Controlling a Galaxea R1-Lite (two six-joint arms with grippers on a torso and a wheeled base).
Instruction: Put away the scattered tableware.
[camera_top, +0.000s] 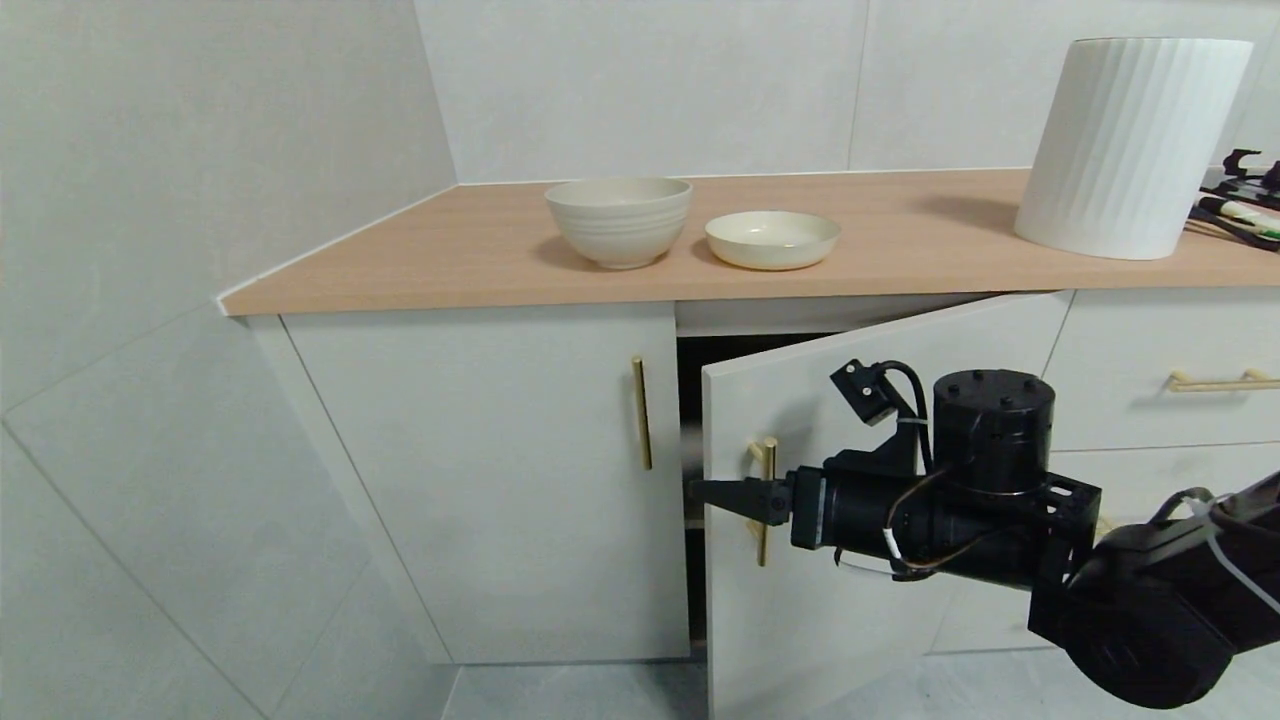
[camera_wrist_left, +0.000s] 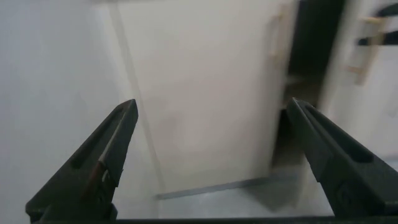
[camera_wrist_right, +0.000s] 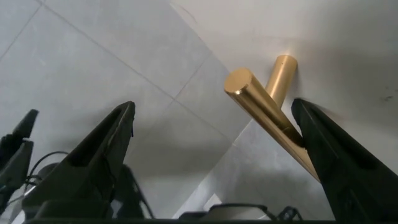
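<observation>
Entry: legible text, none found.
Surfaces checked, all plain and unmarked: bowl (camera_top: 618, 220) and shallow dish (camera_top: 772, 238) on the worktop (camera_top: 450, 265) above the right hand (camera_top: 700, 492); ribbed white cylinder (camera_top: 1130, 150) up and to the right of the hand; cabinet door (camera_top: 780, 640) directly behind the hand. The small items (camera_top: 1240, 212) at the worktop edge far right of the hand are too small for any print to be made out.
</observation>
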